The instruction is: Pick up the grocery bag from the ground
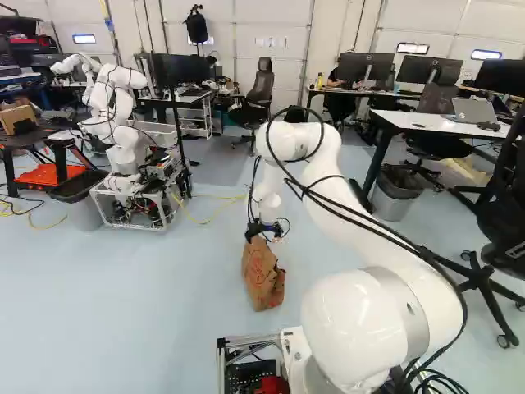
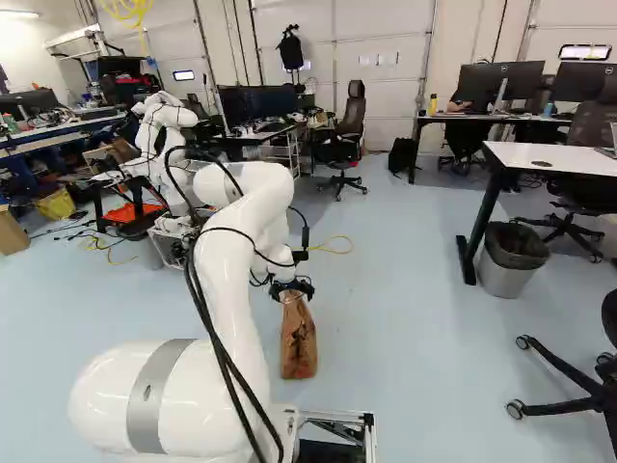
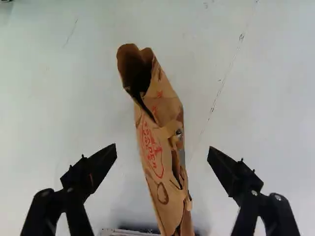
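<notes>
Straddling the standing bag [image 3: 170,105], the hand [image 3: 162,149] hangs wide open, holding nothing, presumably to close on it from both sides.

Crumpled matt brown paper bag [image 3: 165,147]

The bag [image 2: 299,349] stood on the floor [image 2: 415,357], left of the bin [image 2: 505,278] by the worktop's [image 2: 569,164] left edge.

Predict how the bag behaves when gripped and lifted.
Likely floppy: the bag is creased paper and its top gapes unevenly. Probably light, given the pinched-in sides, though its contents are hidden. It stands tall and narrow, so a nudge could tip it.
</notes>
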Robot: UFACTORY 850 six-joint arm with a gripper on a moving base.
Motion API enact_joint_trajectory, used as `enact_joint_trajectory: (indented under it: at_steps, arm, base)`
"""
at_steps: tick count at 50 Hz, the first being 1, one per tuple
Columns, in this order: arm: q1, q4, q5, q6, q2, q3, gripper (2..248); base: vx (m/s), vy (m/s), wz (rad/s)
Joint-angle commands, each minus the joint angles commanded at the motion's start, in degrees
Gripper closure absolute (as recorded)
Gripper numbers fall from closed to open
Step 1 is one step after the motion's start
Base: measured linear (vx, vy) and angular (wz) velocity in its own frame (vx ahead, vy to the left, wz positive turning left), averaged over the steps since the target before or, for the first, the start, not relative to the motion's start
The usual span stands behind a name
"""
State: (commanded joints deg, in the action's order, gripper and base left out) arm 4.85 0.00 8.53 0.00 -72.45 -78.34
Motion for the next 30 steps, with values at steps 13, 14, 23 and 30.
enact_joint_trajectory:
  at_steps: [13,14,23,30]
  arm:
    - [-0.03,0.0,0.0,0.0,-2.94,-2.81,3]
    - [-0.04,0.0,0.0,0.0,-3.17,-3.03,3]
    - [-0.05,0.0,0.0,0.0,-5.23,-5.0,3]
    - [-0.06,0.0,0.0,0.0,-6.71,-6.39,3]
  base:
    - [0.0,0.0,0.0]
    - [0.0,0.0,0.0]
    - [0.0,0.0,0.0]
    - [0.0,0.0,0.0]
